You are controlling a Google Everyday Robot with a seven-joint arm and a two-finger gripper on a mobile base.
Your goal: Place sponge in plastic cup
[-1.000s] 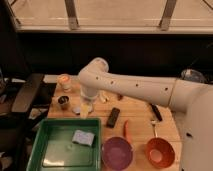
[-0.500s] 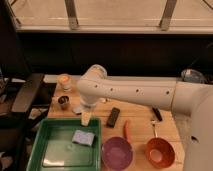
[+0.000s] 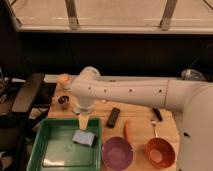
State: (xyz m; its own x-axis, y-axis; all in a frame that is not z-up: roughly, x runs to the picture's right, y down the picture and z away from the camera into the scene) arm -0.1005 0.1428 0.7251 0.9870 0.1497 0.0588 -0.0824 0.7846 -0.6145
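Camera view, near to far. 1 green tray [image 3: 37,150]: holds the sponge [image 3: 83,137], lying flat near its back right corner, ungrasped. 1 gripper [image 3: 84,120]: just above the sponge, pointing down, jaws apart, empty. 1 plastic cup: not visible, possibly behind the arm [image 3: 130,92]. Judged status: 0 steps done; grasp, carry and drop remain.

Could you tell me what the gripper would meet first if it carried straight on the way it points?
Probably the sponge, lying in the tray just below the downward-pointing gripper, though depth is unclear.
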